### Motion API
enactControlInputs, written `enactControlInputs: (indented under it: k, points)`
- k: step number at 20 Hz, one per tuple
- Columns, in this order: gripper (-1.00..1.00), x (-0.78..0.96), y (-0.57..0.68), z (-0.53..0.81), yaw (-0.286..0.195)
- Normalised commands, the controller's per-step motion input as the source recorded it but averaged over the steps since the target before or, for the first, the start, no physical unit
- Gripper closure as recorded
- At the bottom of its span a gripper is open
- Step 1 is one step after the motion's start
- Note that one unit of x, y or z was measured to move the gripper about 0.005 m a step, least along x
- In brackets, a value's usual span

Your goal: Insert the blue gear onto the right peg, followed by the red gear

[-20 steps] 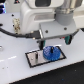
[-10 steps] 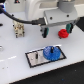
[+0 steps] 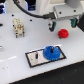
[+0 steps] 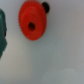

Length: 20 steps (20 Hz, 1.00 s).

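Note:
The blue gear (image 3: 50,52) lies flat on the right half of the grey black-edged plate (image 3: 35,61), over the spot of the right peg, which shows through its centre hole. The left peg (image 3: 36,56) stands bare. The red gear (image 3: 63,33) lies on the white table behind the plate, toward the exterior view's right; it also shows in the wrist view (image 4: 32,21) with its dark centre hole. My gripper (image 3: 63,24) hangs just above the red gear, jaws apart and empty. In the wrist view one finger shows at the left edge.
A beige block-like object (image 3: 18,26) stands on the table at the exterior view's left. A small object (image 3: 1,48) sits at the left edge. A dark shape (image 4: 2,35) shows at the edge of the wrist view.
The gripper has left the blue gear on the plate, risen and moved toward the exterior view's right to above the red gear.

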Motion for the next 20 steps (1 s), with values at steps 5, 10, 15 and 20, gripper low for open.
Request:
enactControlInputs:
  k: [5, 10, 15, 20]
  points:
    - [-1.00, -0.19, 0.29, -0.23, 0.000]
    - [-1.00, -0.13, 0.09, -0.34, 0.000]
    - [-1.00, -0.12, -0.05, -0.36, 0.000]
    - [-1.00, -0.07, -0.10, -0.33, 0.000]
